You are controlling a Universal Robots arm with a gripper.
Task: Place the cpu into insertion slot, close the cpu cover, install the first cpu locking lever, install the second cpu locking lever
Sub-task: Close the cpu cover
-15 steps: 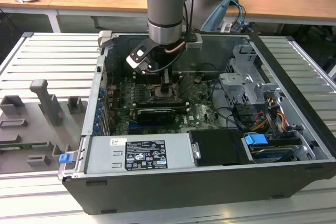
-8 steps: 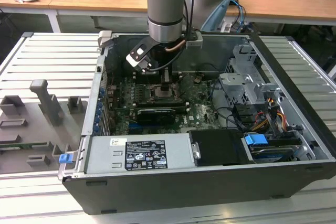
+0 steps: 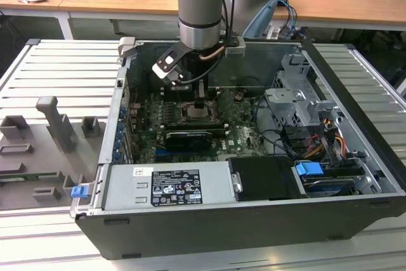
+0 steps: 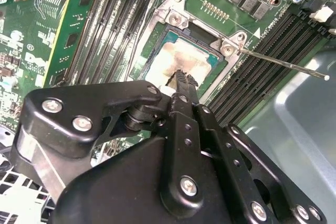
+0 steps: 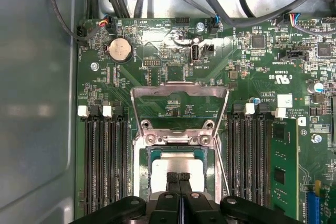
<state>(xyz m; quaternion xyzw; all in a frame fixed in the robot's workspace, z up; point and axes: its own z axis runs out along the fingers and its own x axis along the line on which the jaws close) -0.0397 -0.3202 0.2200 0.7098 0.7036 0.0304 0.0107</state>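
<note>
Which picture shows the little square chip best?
The second wrist view: the cpu lies in the insertion slot, its pale face near and mostly uncovered. In the first wrist view the gripper hides part of it. In the exterior view it is just a tiny pale patch under the gripper.

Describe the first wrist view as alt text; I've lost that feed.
Black gripper fingers, closed together, sit over the pale square metal-faced cpu lying in the silver-rimmed black insertion slot. The thin silvery cpu cover frame stands flipped open beyond it, and long black memory slots flank the slot on the green circuit board.
</note>
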